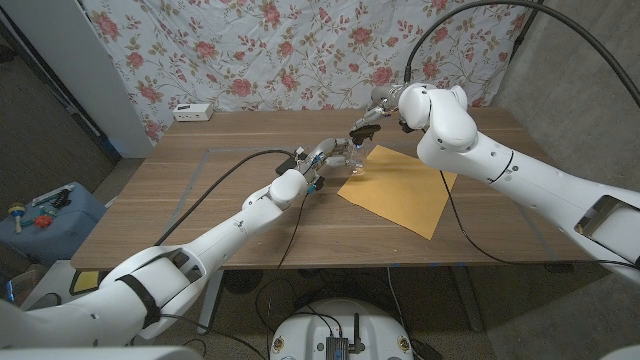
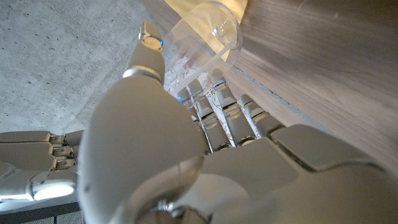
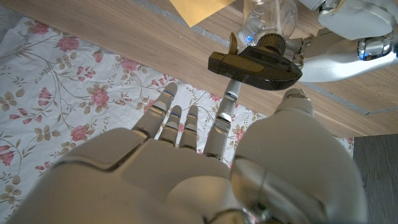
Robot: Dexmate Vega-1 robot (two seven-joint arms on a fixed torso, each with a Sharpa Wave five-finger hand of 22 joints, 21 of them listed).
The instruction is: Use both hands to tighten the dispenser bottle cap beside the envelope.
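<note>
Left hand [image 1: 322,160] grips the bottle [image 1: 356,160] (right hand [image 1: 385,104] above).

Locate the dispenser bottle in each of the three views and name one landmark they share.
Head view: the clear dispenser bottle stands at table centre, at the envelope's left edge, between the two hands.
Left wrist view: its clear base shows beyond the left robot hand's fingers.
Right wrist view: its black pump head and clear body show past the right robot hand.
Shared landmark: the envelope.
</note>
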